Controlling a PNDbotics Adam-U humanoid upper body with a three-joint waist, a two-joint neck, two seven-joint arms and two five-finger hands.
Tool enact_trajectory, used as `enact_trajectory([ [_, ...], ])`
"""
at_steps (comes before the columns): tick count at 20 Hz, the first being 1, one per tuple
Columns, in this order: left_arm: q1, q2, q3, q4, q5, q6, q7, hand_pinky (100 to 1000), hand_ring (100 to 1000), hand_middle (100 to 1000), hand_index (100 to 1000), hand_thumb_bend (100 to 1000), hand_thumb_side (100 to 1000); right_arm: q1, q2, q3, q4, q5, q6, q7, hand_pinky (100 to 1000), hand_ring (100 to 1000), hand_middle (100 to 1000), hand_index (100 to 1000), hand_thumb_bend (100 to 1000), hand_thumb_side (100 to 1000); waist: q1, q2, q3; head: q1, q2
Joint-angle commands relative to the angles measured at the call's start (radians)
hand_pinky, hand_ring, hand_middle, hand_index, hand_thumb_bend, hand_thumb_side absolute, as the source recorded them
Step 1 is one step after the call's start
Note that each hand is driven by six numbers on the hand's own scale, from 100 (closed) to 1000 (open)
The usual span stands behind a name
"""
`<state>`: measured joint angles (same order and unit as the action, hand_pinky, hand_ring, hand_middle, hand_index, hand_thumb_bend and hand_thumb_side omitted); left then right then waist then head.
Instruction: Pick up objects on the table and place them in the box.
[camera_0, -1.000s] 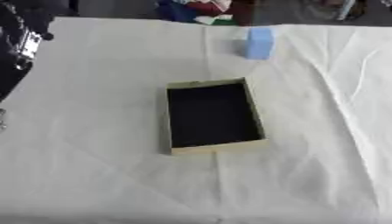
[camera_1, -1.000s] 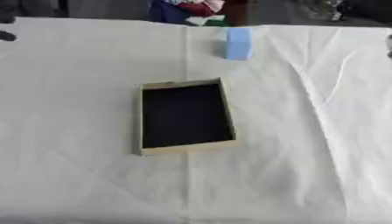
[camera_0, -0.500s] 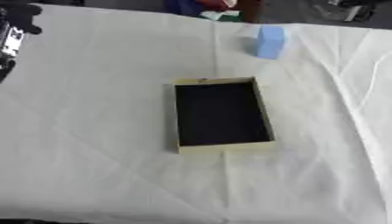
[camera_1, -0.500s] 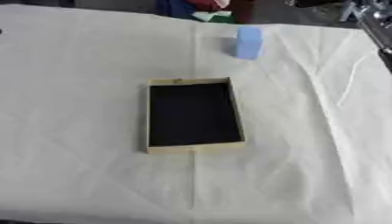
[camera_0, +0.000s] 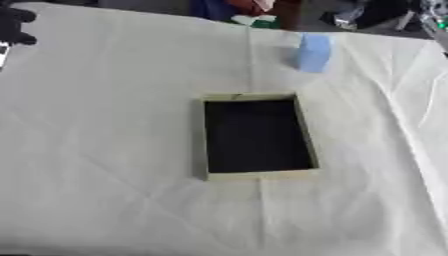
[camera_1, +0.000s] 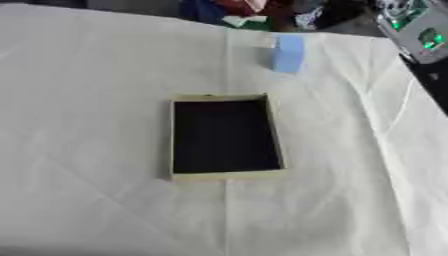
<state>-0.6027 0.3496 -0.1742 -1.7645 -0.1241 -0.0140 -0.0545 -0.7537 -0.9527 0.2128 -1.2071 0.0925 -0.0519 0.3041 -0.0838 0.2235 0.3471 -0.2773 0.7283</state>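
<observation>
The box (camera_0: 255, 136) sits mid-table; a blue block (camera_0: 312, 52) stands at one o'clock (apart). Left hand (camera_0: 16, 26): grip unclear.

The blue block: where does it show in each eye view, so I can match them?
Left eye view: blue block upper right of centre, beyond the box's far right corner.
Right eye view: blue block top, right of centre, nearer the middle.
Shared landmark: the box with its dark inside, at the centre of both.
</observation>
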Motion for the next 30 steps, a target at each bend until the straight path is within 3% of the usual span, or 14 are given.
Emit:
enact_trajectory([
  [1,-0.028,0.000,0.000,-0.021,0.002,-0.002,-0.005,690,790,819,881,300,798,-0.021,-0.036,-0.005,0.080,0.058,-0.047,0.053,959,1000,997,1000,419,261,0.001,-0.010,0.019,-0.022,-0.018],
  [5,-0.032,-0.005,-0.001,-0.021,0.003,-0.002,-0.008,690,790,819,881,300,798,-0.036,-0.040,-0.019,0.143,0.123,-0.109,0.119,959,1000,997,1000,419,261,0.000,-0.008,0.031,-0.032,-0.021],
  [6,-0.033,-0.005,0.000,-0.022,0.003,-0.002,-0.007,690,790,818,881,302,797,-0.031,-0.043,-0.019,0.154,0.140,-0.117,0.135,981,1000,1000,1000,421,211,-0.001,-0.003,0.038,-0.037,-0.028],
  [14,-0.039,-0.011,0.001,-0.028,0.006,-0.002,-0.009,689,789,818,881,304,797,-0.021,-0.039,-0.068,0.168,0.276,-0.148,0.254,984,1000,1000,1000,422,204,-0.003,0.021,0.075,-0.068,-0.052],
  [30,-0.048,-0.015,0.000,-0.033,0.009,0.000,-0.011,689,788,817,880,310,796,-0.020,0.004,-0.121,0.197,0.544,-0.216,0.198,1000,1000,979,1000,395,214,-0.003,0.047,0.109,-0.106,-0.092],
])
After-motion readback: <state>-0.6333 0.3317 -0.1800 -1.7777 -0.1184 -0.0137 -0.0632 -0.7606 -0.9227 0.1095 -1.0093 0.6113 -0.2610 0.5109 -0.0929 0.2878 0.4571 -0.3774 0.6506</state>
